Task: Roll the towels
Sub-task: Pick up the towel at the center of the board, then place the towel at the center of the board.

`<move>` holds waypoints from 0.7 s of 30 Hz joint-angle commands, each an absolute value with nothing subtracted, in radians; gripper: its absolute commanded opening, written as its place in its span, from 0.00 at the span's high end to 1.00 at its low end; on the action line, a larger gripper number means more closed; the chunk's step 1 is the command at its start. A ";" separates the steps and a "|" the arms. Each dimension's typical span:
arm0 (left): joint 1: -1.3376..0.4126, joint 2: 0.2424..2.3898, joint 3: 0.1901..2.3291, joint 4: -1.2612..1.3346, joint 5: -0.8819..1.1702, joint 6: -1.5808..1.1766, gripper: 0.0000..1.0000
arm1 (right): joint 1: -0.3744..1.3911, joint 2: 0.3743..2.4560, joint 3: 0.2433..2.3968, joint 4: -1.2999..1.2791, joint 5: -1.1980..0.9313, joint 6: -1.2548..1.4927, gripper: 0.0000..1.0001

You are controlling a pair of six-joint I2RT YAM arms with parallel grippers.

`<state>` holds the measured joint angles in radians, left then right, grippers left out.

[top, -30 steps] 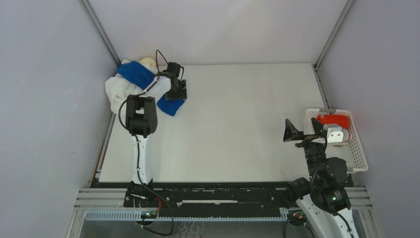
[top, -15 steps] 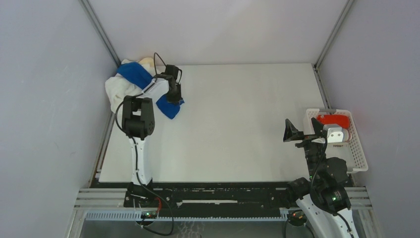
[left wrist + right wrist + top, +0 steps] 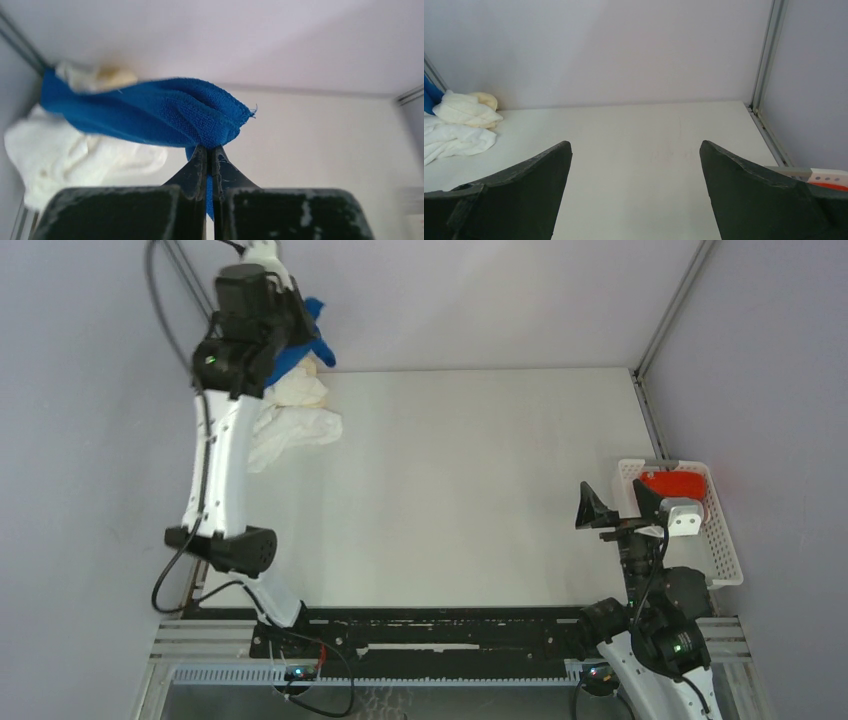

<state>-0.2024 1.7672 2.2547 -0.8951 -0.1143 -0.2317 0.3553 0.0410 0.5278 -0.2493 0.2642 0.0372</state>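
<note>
My left gripper (image 3: pixel 209 150) is shut on a fold of the royal blue towel (image 3: pixel 150 110), which hangs lifted above the table's far left corner. In the top view the raised left gripper (image 3: pixel 300 328) holds that blue towel (image 3: pixel 312 340) above a heap of white and cream towels (image 3: pixel 295 425). The white towel (image 3: pixel 60 150) and a pale yellow one (image 3: pixel 112 77) lie below and behind the blue cloth. My right gripper (image 3: pixel 636 145) stands wide open and holds nothing, high over the table at the right side (image 3: pixel 613 510). A red towel (image 3: pixel 675 483) lies in the basket.
The white slatted basket (image 3: pixel 722 550) stands at the table's right edge, beside the right arm. Grey walls with metal corner posts (image 3: pixel 769 55) enclose the table on three sides. The towel heap (image 3: pixel 454 135) lies against the far left wall.
The left gripper closed on the blue towel and the arm swung up and back, lifting the blue towel off the heap. The white towels below shifted. The right arm stayed still.
</note>
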 commanded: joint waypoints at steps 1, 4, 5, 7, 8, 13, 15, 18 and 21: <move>-0.267 1.637 2.475 -0.975 -0.029 -0.246 1.00 | 0.356 0.023 0.528 -0.221 0.265 0.041 0.00; -0.311 1.536 2.391 -0.880 0.041 -0.273 1.00 | 0.357 0.016 0.528 -0.221 0.264 0.042 0.00; -0.323 1.507 2.346 -0.851 0.060 -0.285 1.00 | 0.357 0.014 0.528 -0.220 0.264 0.043 0.00; -0.332 1.471 2.283 -0.806 0.133 -0.315 1.00 | 0.357 0.012 0.528 -0.221 0.264 0.044 0.00; -0.337 1.463 2.263 -0.788 0.166 -0.335 1.00 | 0.358 0.012 0.528 -0.220 0.262 0.047 0.00; -0.420 1.520 2.270 -0.752 0.298 -0.376 1.00 | 0.360 0.012 0.528 -0.220 0.260 0.046 0.00; -0.465 1.580 2.319 -0.754 0.346 -0.372 1.00 | 0.360 0.010 0.528 -0.220 0.261 0.045 0.00; -0.502 1.675 2.415 -0.755 0.418 -0.405 1.00 | 0.360 0.008 0.528 -0.222 0.267 0.044 0.00; -0.541 1.741 2.490 -0.707 0.503 -0.457 1.00 | 0.360 0.009 0.528 -0.221 0.272 0.041 0.00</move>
